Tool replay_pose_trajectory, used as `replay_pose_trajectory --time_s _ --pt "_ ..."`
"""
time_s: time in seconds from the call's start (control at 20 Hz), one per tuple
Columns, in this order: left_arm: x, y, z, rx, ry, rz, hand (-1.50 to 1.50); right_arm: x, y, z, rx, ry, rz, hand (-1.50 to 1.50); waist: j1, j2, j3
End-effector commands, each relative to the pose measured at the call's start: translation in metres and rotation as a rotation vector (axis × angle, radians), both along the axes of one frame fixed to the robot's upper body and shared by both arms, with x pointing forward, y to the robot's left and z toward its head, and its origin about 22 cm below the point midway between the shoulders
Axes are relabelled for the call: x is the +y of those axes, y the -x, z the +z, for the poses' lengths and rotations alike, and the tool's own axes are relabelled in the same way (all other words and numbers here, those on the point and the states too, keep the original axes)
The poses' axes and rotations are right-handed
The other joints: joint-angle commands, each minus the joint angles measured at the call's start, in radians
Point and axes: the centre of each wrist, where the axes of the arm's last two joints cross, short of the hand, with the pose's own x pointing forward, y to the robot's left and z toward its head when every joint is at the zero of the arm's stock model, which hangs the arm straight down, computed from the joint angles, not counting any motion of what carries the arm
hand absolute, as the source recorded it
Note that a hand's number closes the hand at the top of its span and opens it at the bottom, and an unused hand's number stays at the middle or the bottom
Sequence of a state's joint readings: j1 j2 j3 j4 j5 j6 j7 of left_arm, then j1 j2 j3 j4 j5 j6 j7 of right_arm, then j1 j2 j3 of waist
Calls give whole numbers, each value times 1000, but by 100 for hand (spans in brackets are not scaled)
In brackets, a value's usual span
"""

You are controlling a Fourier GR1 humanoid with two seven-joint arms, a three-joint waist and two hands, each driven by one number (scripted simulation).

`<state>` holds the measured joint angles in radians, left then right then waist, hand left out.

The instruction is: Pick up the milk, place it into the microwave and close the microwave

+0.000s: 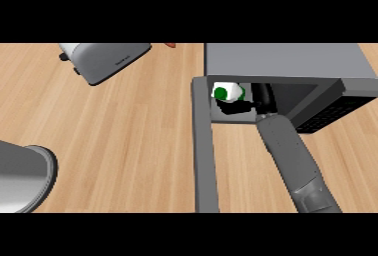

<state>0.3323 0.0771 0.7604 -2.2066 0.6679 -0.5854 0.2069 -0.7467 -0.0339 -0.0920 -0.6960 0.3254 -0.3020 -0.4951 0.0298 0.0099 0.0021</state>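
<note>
The milk (227,92), a white carton with a green mark, stands inside the open microwave (288,60) at the cavity's left side. My right hand (244,106) reaches into the cavity and its black fingers curl round the carton's lower right side. My grey right forearm (289,155) runs from the lower edge up into the opening. The microwave door (204,150) is swung wide open, stretching toward me on the left of the arm. My left hand does not show.
A silver toaster (103,59) lies at the back left of the wooden counter (111,130). A grey round pot or lid (22,180) sits at the left edge. A small red thing (171,45) peeks beside the toaster.
</note>
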Motion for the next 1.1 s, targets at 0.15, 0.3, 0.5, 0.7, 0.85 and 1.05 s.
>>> replay_pose_trajectory --time_s 0.15,0.3,0.5,0.7,0.85,1.05 --pt "-1 -13 1 -6 4 -29 -150 3 -30 14 -5 120 -99 150 29 13 0" --pt "6 -17 -2 2 1 -34 -150 -2 -35 17 -8 110 -148 150 35 16 0" --pt "-3 -25 -7 -20 6 -58 -150 -4 -39 22 -54 152 -233 150 55 29 0" --pt "1 -27 -1 -24 -8 -56 -150 -30 -44 28 -135 236 -323 150 60 32 0" --pt "-5 -28 -7 -22 -2 -100 -150 -45 -50 43 -174 291 -343 150 85 42 1" --pt "-6 -33 -9 10 6 -81 -150 -61 -50 42 -200 384 -368 150 81 46 1"
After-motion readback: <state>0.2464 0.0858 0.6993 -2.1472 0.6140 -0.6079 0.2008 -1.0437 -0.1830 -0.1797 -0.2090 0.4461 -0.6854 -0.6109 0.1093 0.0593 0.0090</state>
